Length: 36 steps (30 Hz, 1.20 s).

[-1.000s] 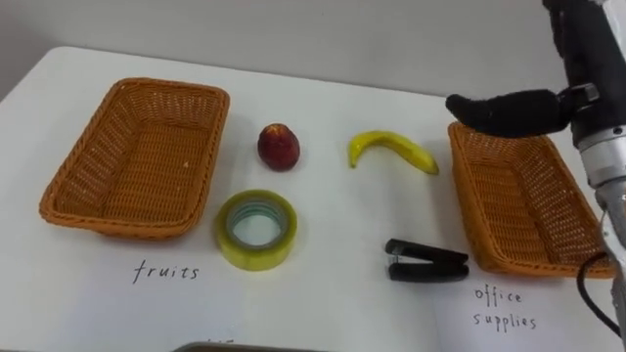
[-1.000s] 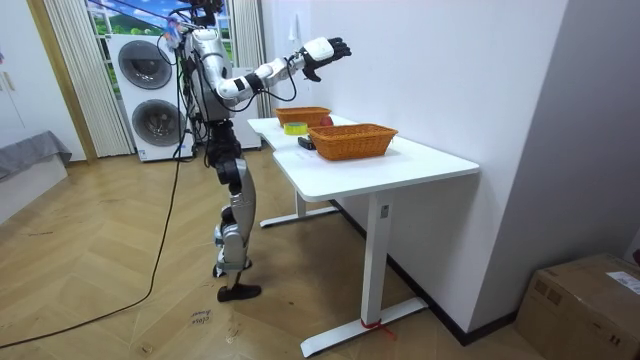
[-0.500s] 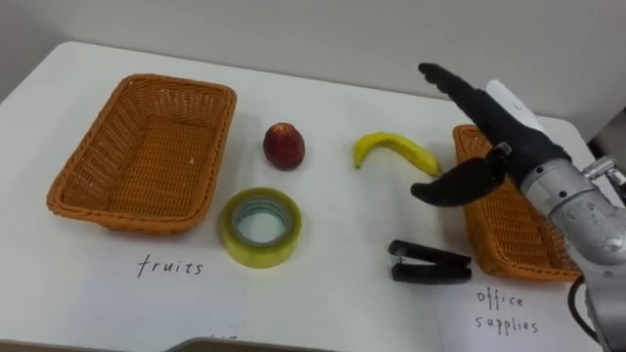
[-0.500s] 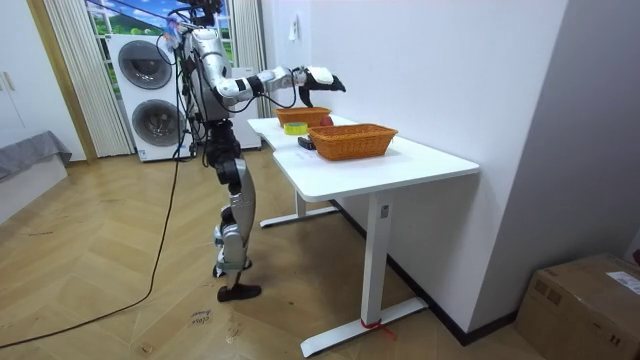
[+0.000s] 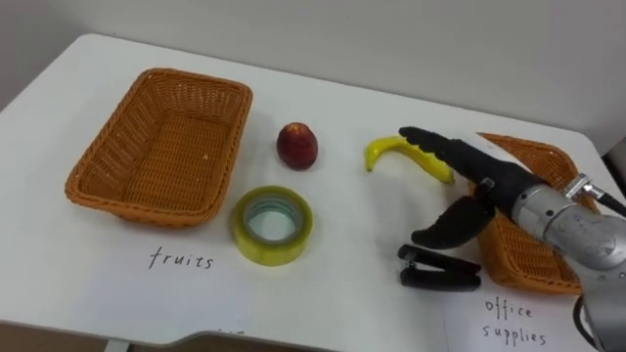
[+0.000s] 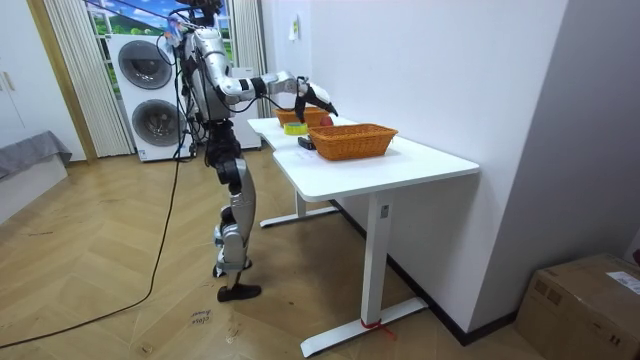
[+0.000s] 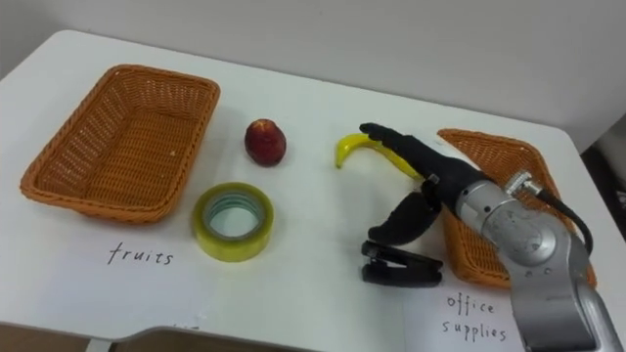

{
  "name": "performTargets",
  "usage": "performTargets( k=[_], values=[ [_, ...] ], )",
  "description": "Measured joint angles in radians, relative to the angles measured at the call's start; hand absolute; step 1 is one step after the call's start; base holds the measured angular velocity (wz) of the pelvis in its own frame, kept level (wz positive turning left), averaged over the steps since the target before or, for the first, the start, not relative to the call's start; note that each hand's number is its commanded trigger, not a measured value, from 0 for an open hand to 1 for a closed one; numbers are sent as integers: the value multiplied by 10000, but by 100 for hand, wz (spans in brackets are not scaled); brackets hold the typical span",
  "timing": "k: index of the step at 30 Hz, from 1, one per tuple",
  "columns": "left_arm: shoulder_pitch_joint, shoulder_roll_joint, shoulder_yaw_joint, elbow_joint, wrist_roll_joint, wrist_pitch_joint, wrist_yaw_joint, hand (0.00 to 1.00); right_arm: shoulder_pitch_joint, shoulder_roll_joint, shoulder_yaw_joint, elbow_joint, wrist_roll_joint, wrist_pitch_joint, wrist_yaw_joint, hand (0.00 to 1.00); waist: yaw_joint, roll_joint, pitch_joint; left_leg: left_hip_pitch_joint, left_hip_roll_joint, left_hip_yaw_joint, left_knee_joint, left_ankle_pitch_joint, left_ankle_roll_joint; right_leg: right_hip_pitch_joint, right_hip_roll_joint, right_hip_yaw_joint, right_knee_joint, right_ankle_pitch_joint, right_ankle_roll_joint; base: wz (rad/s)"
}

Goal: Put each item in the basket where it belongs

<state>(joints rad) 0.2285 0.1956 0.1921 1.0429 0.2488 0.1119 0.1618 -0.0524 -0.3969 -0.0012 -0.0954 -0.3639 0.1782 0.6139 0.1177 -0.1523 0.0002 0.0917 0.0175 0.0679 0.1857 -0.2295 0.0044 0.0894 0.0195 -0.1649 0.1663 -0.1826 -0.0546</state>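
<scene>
On the white table lie a red apple (image 5: 296, 146), a yellow banana (image 5: 389, 150), a roll of yellow-green tape (image 5: 272, 225) and a black stapler (image 5: 440, 272). An empty wicker basket (image 5: 161, 147) stands at the left above a handwritten fruit label. A second wicker basket (image 5: 540, 162) stands at the right above an office-supplies label. My right hand (image 5: 494, 186) is open and hangs low between banana and stapler. Its fingers stretch over the banana's right end, and its thumb points down toward the stapler. It holds nothing.
In the room view I stand at the table's (image 6: 400, 160) long front side, on the room view's left, right arm stretched over it. The table's near edge runs close below the labels. Free table surface lies between the tape and the stapler.
My right hand has dropped from high over the right basket to just above the table, between banana and stapler. The whole picture has shifted a little; the objects lie as before.
</scene>
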Motion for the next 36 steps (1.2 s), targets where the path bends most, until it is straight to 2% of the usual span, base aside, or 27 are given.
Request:
performTargets(
  k=[3, 6, 18, 22, 36],
  values=[
    [-76, 34, -2, -7, 2, 98, -152, 0, 33, 0, 214, 339, -29, 284, 366, 0, -5, -16, -6, -23, 0, -2, -5, 1, 0, -20, 1, -1, -13, -3, 2, 0],
    [-157, 72, -2, -8, 3, 123, -261, 0, 48, 0, 218, 413, -51, 412, 688, 0, -3, -62, -16, -60, -2, -4, 4, 2, -1, -34, 2, 8, -48, -4, 2, 0],
    [-181, 211, -12, -10, 1, 132, -493, 0, 46, 0, 217, 461, -77, 435, 1562, 0, 2, -179, 19, -97, -3, 14, 18, 3, -3, -1, 4, -3, -140, -1, 2, 0],
    [-180, 213, -80, -2, -2, 172, -490, 0, 41, 0, 223, 459, -79, 643, 1819, 0, 4, -206, 31, -89, -4, 11, 19, 3, -2, 9, 2, 0, -129, 2, 5, 0],
    [-246, 231, -83, -20, -5, 220, -419, 0, 41, -5, 607, 458, -22, 844, 2449, 0, 222, -221, 32, -95, 4, -25, -39, 2, -2, -34, 13, -4, -123, 7, 1, 0]
  ],
)
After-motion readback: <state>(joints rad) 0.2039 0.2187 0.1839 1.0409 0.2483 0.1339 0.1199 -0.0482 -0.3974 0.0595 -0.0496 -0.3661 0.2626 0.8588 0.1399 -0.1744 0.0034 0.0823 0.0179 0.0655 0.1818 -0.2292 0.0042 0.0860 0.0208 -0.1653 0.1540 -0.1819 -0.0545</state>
